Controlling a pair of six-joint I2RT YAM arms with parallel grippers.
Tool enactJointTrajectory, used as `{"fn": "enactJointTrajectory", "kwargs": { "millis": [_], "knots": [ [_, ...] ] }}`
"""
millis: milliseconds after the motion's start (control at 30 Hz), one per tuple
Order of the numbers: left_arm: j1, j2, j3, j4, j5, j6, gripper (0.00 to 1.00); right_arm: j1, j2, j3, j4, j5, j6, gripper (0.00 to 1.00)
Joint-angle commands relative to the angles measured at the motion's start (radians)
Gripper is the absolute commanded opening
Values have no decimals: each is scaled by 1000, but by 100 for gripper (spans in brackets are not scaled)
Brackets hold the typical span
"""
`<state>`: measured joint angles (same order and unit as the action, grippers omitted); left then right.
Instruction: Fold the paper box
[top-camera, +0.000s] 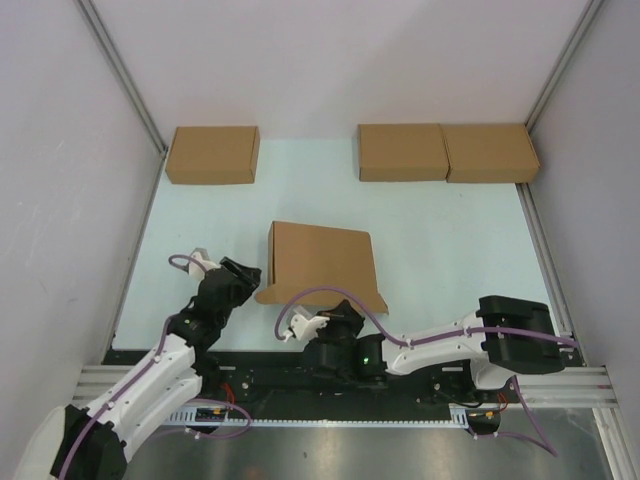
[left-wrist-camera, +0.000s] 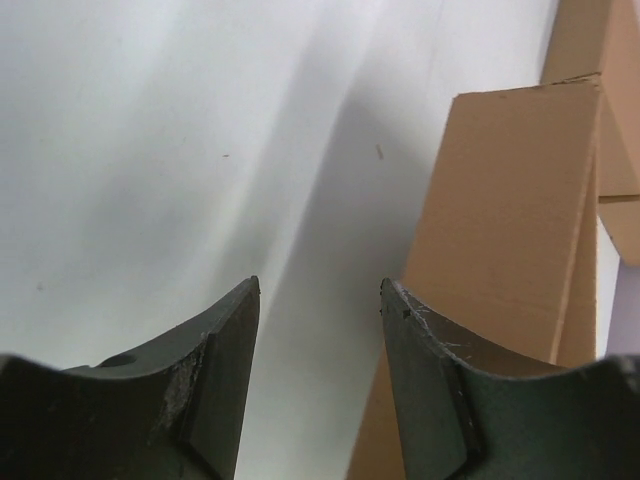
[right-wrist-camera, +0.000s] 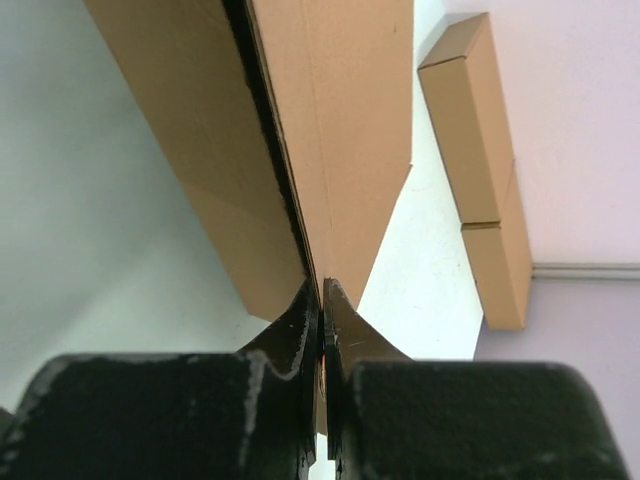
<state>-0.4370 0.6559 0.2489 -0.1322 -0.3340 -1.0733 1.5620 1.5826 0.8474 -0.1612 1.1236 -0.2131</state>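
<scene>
Firmly pinched together, the right claw (right-wrist-camera: 322, 290) holds the near edge of the paper box (top-camera: 320, 258). Its two fingers are almost closed, with only a thin strip of cardboard between them. In the right wrist view, two cardboard panels run away from that grip with a narrow dark gap between them. The right arm reaches the box from its near right side, lying low along the near edge of the tabletop (top-camera: 450, 250).

The left claw (top-camera: 245, 272) sits just beside the box's near left corner. Its fingers are moderately apart and nothing is between them. In the left wrist view mostly pale tabletop shows in the gap, and the box's brown side rises just past the right-hand finger. Whether that finger touches the cardboard cannot be told.

The box is partly raised rather than flat. Its broad brown face is tilted up, and a small flap sticks out at its near right corner.

Well beyond the box, along the far edge of the tabletop, lie three closed cardboard boxes. One box (top-camera: 212, 154) is off to the far left. The second (top-camera: 402, 152) and third (top-camera: 491, 152) touch side by side at the far right.
</scene>
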Motion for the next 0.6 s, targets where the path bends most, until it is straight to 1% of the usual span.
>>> {"fn": "enactJointTrajectory", "kwargs": {
  "millis": [0,167,300,333,467,567],
  "knots": [
    [7,-9,-16,42,0,-42,57,15,8,-8,-95,-65,106,0],
    [7,-15,-7,34,-30,-40,58,41,4,-27,-141,-117,165,0],
    [7,25,-49,81,10,-36,58,46,-45,-34,-187,-182,208,0],
    [6,42,-63,110,22,-42,57,46,-52,-41,-202,-188,208,0],
    [0,79,-123,129,56,-88,55,40,-75,-44,-236,-191,253,0],
    [-22,111,-123,109,24,-86,54,26,-93,-45,-245,-202,261,0]
  ]
}}
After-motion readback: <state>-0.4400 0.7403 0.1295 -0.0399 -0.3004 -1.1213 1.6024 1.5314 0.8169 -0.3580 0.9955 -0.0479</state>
